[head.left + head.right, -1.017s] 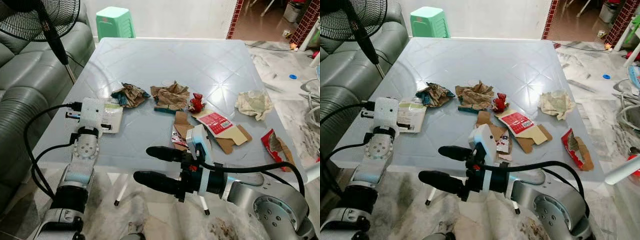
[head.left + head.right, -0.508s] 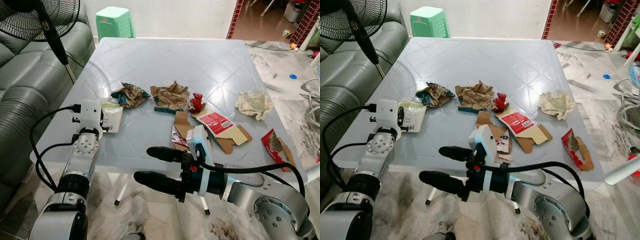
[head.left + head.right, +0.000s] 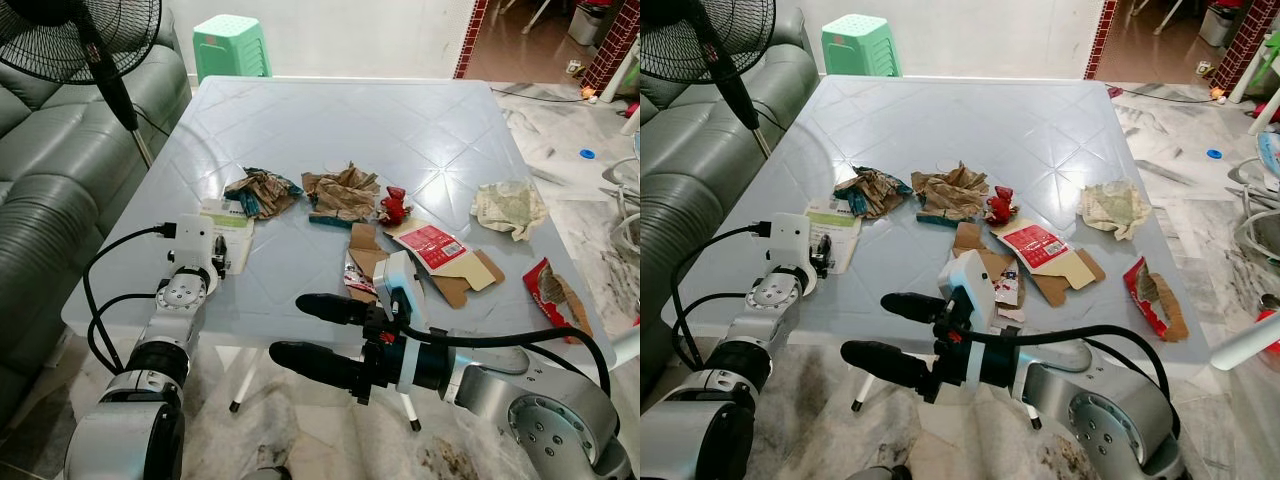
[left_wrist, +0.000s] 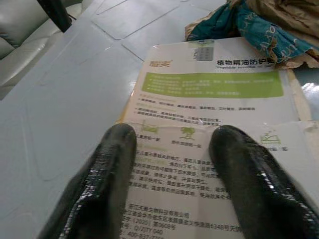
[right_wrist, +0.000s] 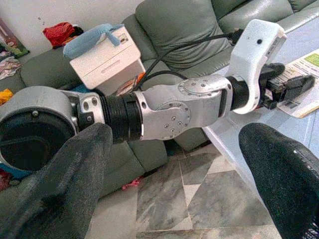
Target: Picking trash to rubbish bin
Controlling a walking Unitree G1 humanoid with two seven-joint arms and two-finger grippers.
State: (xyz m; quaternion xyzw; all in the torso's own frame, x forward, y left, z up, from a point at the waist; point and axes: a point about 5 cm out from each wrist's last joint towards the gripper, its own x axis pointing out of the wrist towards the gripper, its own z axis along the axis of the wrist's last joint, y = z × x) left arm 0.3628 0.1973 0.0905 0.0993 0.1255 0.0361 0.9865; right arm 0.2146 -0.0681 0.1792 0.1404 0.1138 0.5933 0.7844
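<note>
White leaflet [image 4: 209, 124] lies partly hidden beneath left pincer's [image 4: 174, 144] spread fingers.

You've got a flat white-and-green printed carton [image 3: 228, 216] lying on the table's left side, touching a crumpled brown-and-teal wrapper [image 3: 262, 190]. Right of that: crumpled brown paper [image 3: 340, 190], small red wrapper [image 3: 393, 206], flattened red-and-brown cardboard box [image 3: 432, 253], crumpled whitish wrapper [image 3: 508, 208], torn red packet [image 3: 548, 287].
</note>
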